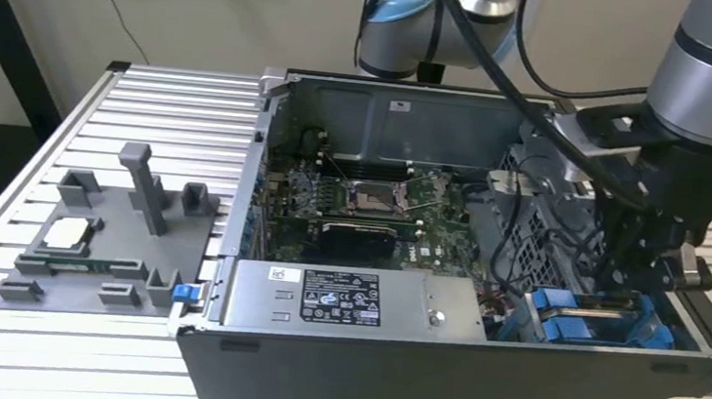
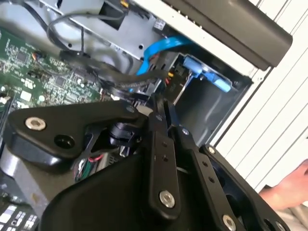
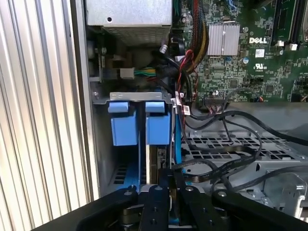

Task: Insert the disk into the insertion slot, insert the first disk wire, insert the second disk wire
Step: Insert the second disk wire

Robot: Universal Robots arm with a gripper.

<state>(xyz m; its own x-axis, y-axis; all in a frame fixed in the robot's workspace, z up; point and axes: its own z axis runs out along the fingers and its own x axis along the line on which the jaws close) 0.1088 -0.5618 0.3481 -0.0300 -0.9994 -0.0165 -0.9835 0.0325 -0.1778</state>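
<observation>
Reaching down into the open case (image 1: pixel 480 270), the gripper (image 3: pixel 166 185) hangs over the slot (image 3: pixel 103 144) in the corner by the power supply (image 1: pixel 346 301), where the disk (image 3: pixel 155 159) already stands on edge between blue tabs, so it appears seated. Its jaws are pressed together on a dark wire end (image 2: pixel 144 82) just behind the disk, seemingly held narrow to fit between the bay walls. A hand (image 2: pixel 288 187) rests on the surface outside.
</observation>
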